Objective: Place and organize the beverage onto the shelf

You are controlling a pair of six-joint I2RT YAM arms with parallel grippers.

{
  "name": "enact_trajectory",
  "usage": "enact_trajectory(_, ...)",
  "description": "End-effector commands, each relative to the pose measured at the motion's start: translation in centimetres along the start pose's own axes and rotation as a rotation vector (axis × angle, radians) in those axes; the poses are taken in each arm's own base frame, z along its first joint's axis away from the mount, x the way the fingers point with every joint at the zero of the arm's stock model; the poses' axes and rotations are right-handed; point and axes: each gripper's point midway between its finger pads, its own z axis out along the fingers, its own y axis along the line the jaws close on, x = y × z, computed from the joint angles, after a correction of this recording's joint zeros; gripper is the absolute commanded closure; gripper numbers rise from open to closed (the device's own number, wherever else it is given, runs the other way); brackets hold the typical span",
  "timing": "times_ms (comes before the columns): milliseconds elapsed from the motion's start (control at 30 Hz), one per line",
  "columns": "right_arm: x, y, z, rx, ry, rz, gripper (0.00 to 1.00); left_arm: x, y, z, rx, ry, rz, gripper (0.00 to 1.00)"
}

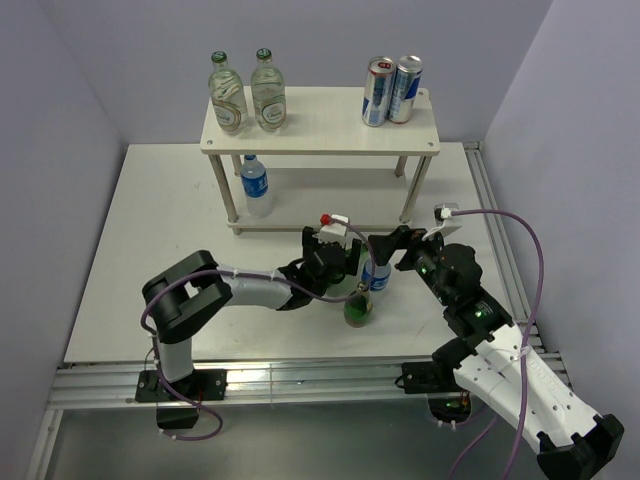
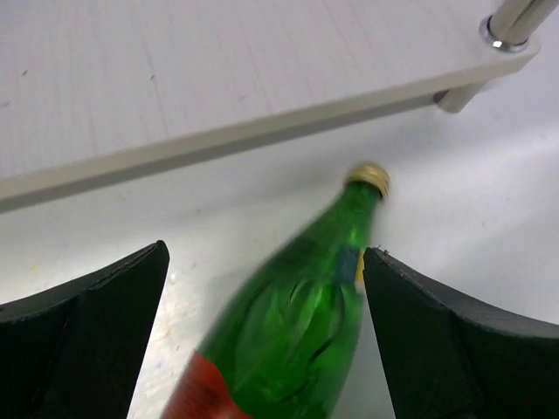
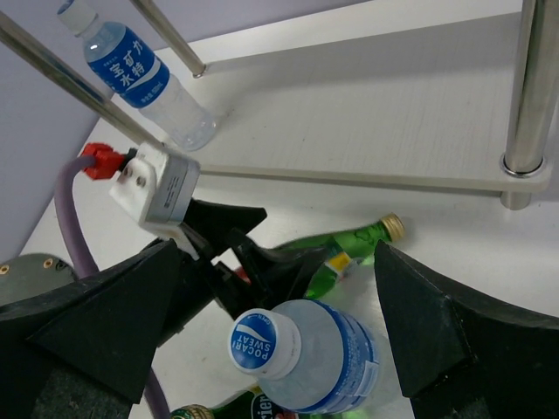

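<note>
- The two-tier rack of pale cream boards on round legs, the shelf [image 1: 320,122], stands at the far side of the white bench [image 1: 160,230].
- On its top board are two clear glass bottles with green caps [image 1: 247,95] at the left end and two blue-and-silver cans [image 1: 392,90] at the right. The grouping looks like sorting by kind.
- A small clear plastic water bottle with a blue label [image 1: 256,185] stands on the lower board at the left, which leaves room beside it.
- The left hand [image 2: 264,251] is spread wide, and a green glass bottle with a gold cap [image 2: 297,323] sits between its fingers. The bottle is blurred and leans with its cap towards the edge of the shelf's lower board. The fingers do not look clamped on it. Whether it rests flat on the bench cannot be told.
- The right hand [image 3: 278,247] is also wide. It is held above and beside an upright white-capped plastic bottle with a blue label [image 3: 306,353], which is not between its fingers, so it grips nothing yet.
- Another green bottle [image 1: 358,305] stands on the bench just in front of the two hands.
- These bottles crowd together on the bench, so a closing hand could knock a neighbouring bottle.
</note>
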Motion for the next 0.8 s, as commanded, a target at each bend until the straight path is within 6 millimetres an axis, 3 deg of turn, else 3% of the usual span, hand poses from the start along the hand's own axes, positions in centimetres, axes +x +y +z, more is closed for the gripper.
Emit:
enact_trajectory(0, -0.4, 0.5, 0.1, -0.026, -0.024, 0.003, 0.0, -1.1, -1.2, 1.3, 0.047, 0.013, -0.008, 0.01)
enact_trajectory(167, -0.4, 0.4, 0.1, -0.02, -0.026, 0.002, 0.0, -0.2, -1.5, 1.6, 0.071, 0.062, 0.019, 0.01)
enact_trajectory(367, -0.4, 0.5, 0.1, -0.024, -0.024, 0.003, 0.0, 1.0, -1.8, -0.2, 0.148, 0.157, 0.085, 0.01)
enact_trajectory(633, -0.3, 0.5, 0.1, -0.026, -0.024, 0.005, 0.0, -0.8, -1.2, -3.6, 0.231, 0.189, 0.199, 0.01)
enact_trajectory(767, -0.4, 0.5, 0.1, -0.023, -0.026, 0.005, 0.0, -1.7, -2.5, -4.7, 0.315, 0.198, 0.204, 0.01)
